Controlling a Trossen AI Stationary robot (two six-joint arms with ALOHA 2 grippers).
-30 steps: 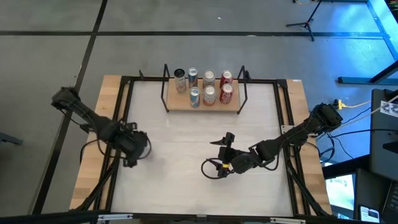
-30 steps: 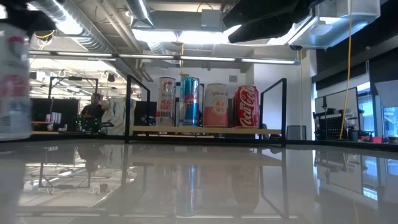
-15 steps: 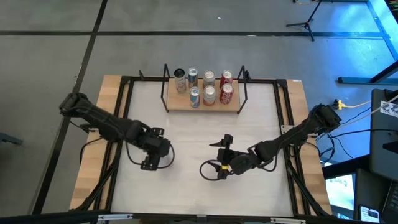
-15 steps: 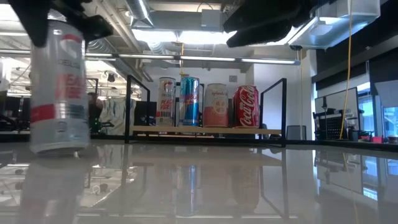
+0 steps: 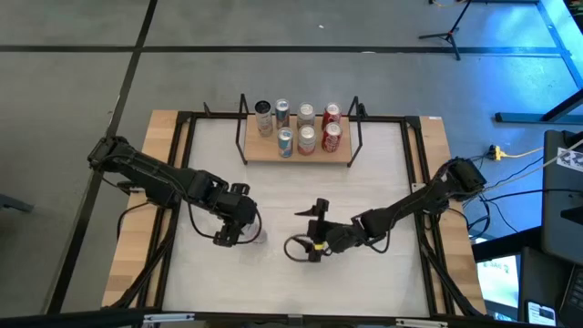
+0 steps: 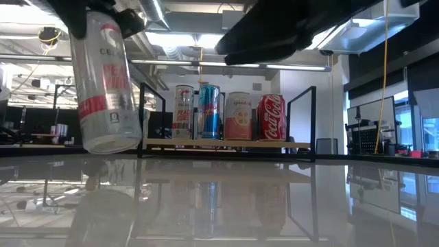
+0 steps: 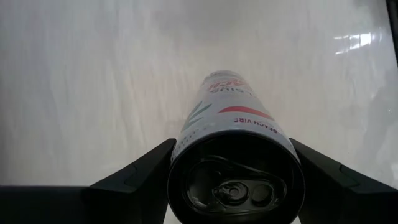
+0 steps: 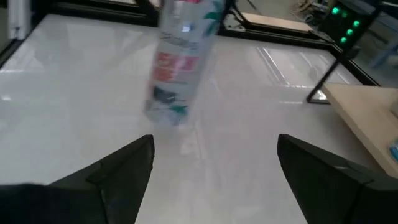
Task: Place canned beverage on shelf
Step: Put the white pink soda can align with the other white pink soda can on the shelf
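- Over the table's left-middle part, in the high view, the left gripper (image 5: 230, 230) is seen clamped on a white can (image 5: 252, 237), which is carried clear of the white table (image 5: 273, 187) and well apart from the shelf (image 5: 296, 150) at the far edge; seven cans (image 5: 306, 138) already stand on that shelf, with a free spot at its front left corner. The right gripper (image 5: 308, 248) is held near the table's centre, its fingers spread wide with nothing between them.
- At table height, in the low view, the white can (image 6: 104, 86) is shown hanging tilted, its base off the surface, gripped near its top by the left gripper (image 6: 96, 14). Behind it, the shelf (image 6: 226, 144) carries a row of upright cans.
- Past the left wrist, the can (image 7: 233, 143) is viewed end-on from its lid, the two dark fingers (image 7: 134, 177) pressed on either side of the body just below the rim.
- From the right wrist, the tilted can (image 8: 180, 59) is seen beyond the right arm's own spread fingers (image 8: 118, 168).
- Judged from these views, the can is stiff but thin-walled and smooth, so it could slip or dent under a hard squeeze; if full, it is moderately heavy. A hold across the cylindrical body is best kept, and the can should be brought upright before being set down on its narrow base.
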